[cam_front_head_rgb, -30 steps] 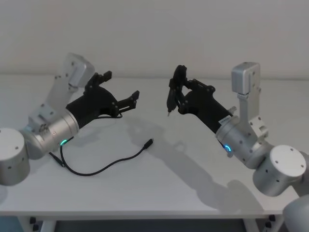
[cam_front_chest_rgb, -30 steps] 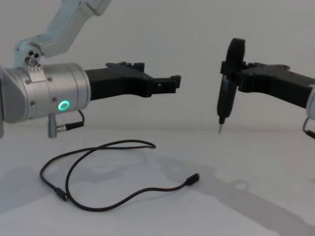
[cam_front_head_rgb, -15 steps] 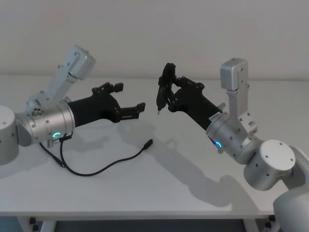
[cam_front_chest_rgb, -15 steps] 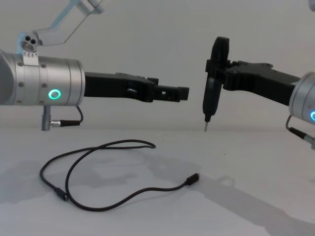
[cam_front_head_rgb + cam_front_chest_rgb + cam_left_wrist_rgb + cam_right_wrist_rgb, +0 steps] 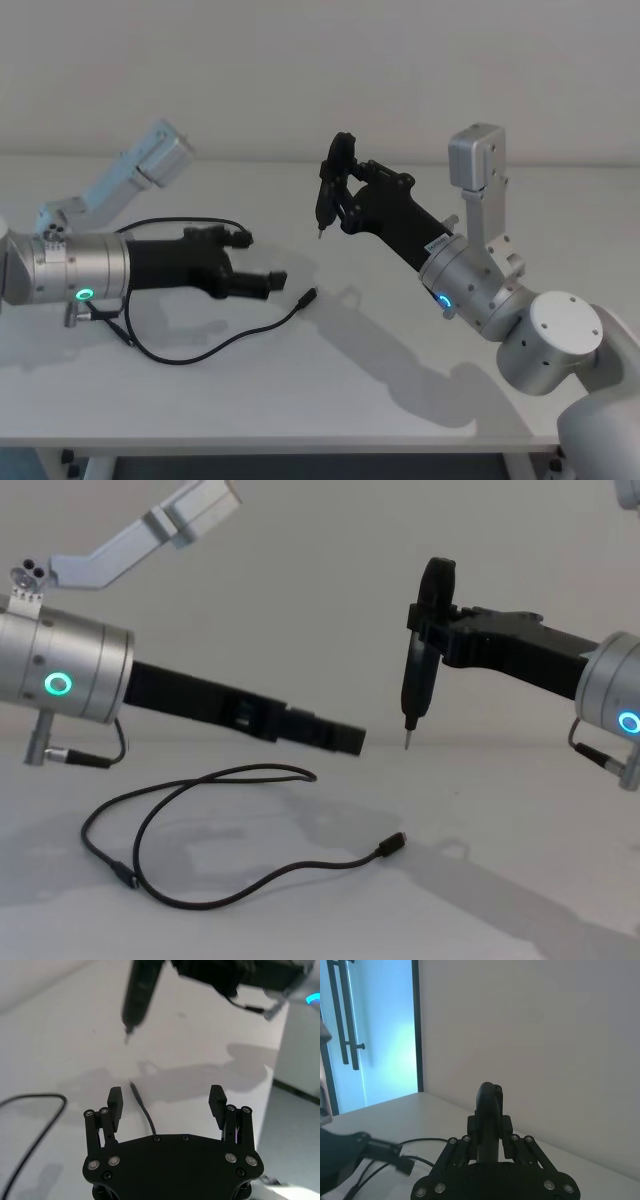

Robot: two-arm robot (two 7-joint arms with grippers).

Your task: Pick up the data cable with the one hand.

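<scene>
The data cable (image 5: 215,345) lies in loose loops on the white table (image 5: 400,390), one small plug (image 5: 311,294) pointing right. In the chest view the data cable (image 5: 200,902) rests flat, with the plug (image 5: 396,841) at its right end. My left gripper (image 5: 257,262), on the green-ringed wrist, hangs open and tilted down well above the table, short of the cable's plug end. In the left wrist view the left gripper (image 5: 166,1102) straddles the cable (image 5: 144,1112) from above. My right gripper (image 5: 335,188), on the blue-ringed arm, is shut on a black pin-tipped tool (image 5: 419,670) held high.
The tool's pin tip (image 5: 406,744) hangs in the air to the right of the left gripper's fingers (image 5: 340,738). A plain white wall stands behind the table. In the right wrist view a glass door (image 5: 367,1035) shows far off.
My left gripper has dropped from level to a downward tilt and moved lower toward the cable, still well above it. The right arm with its tool has shifted slightly left.
</scene>
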